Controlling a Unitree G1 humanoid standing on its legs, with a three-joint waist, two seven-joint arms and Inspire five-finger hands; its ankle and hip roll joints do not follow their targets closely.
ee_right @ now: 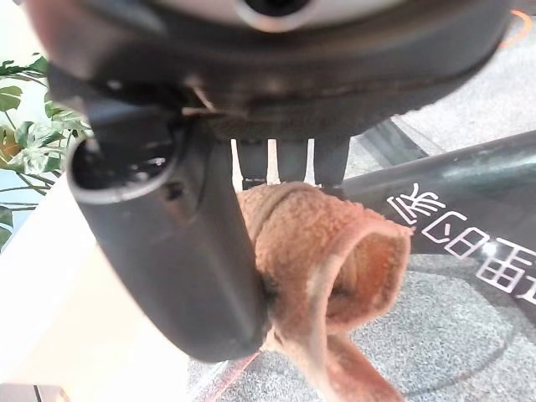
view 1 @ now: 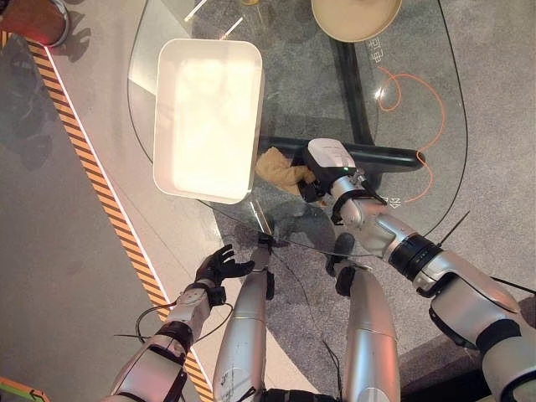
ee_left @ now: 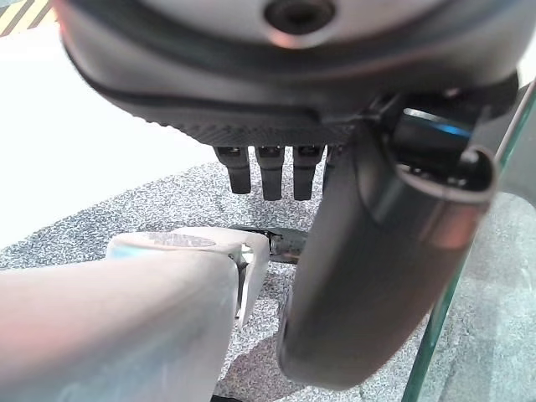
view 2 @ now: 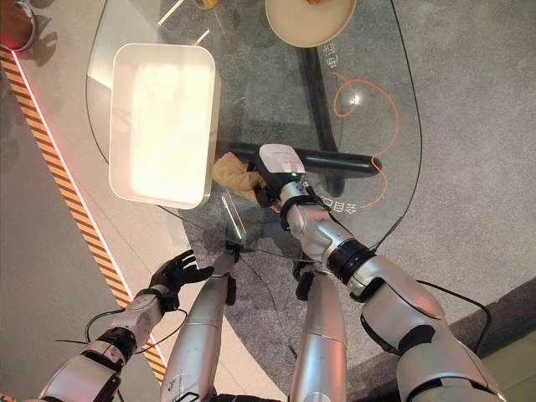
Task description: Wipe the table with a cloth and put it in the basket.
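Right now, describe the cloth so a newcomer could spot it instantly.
Find the glass table; the white basket sits on it. At the basket's near corner, the right hand pinches the cloth. It is the one tan, crumpled, fuzzy thing there.

The white basket (view 1: pixel 207 117) stands open-topped on the glass table's (view 1: pixel 419 109) left part, its right wall just beside the cloth (view 1: pixel 280 170); a round dish (view 1: pixel 356 17) occupies the far edge, with bare glass to the right.
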